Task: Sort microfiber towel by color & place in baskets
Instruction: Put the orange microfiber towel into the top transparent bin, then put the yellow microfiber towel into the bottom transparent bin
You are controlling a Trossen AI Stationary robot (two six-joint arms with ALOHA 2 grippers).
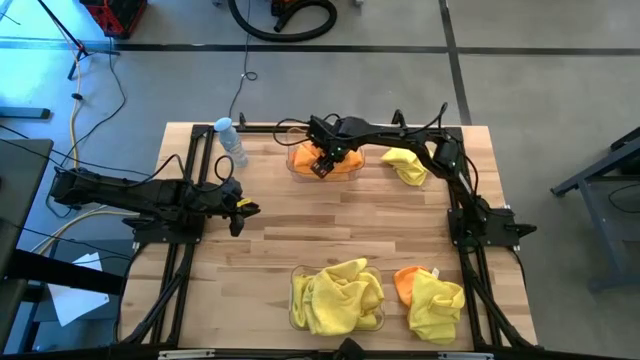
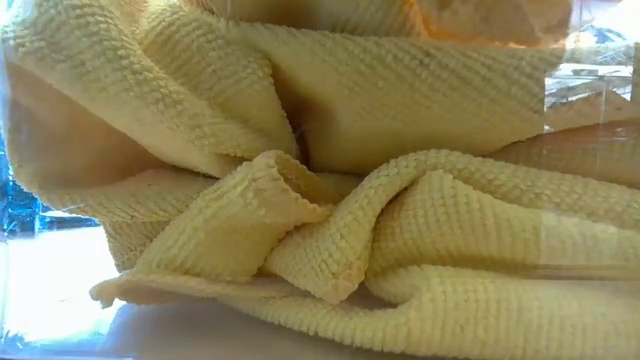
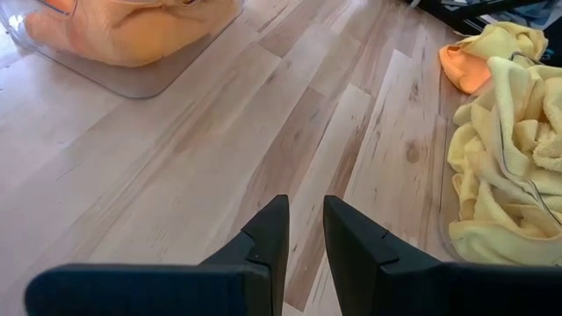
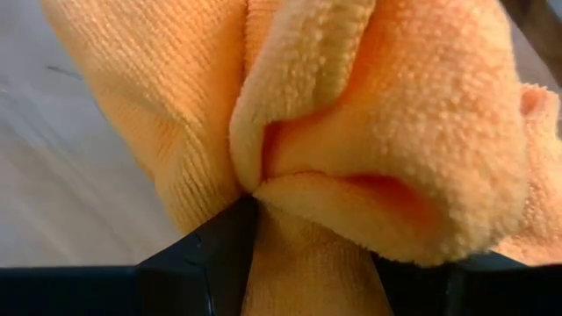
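The right gripper [image 1: 322,166] pinches an orange towel [image 4: 378,132] over the far basket [image 1: 296,165]. The left gripper [image 3: 304,230] hangs empty, fingers slightly apart, above bare table [image 1: 320,225]. 2 baskets: the near one [image 1: 297,318] holds yellow towels [image 1: 335,295]. 3 loose towels lie outside. The low view shows only yellow cloth.

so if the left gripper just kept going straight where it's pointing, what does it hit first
Mostly bare table: the left gripper hovers with a narrow gap over open wood. Straight ahead the way looks free; the far basket of orange towels lies off to one side and the yellow towels to the other. Depth is hard to judge.
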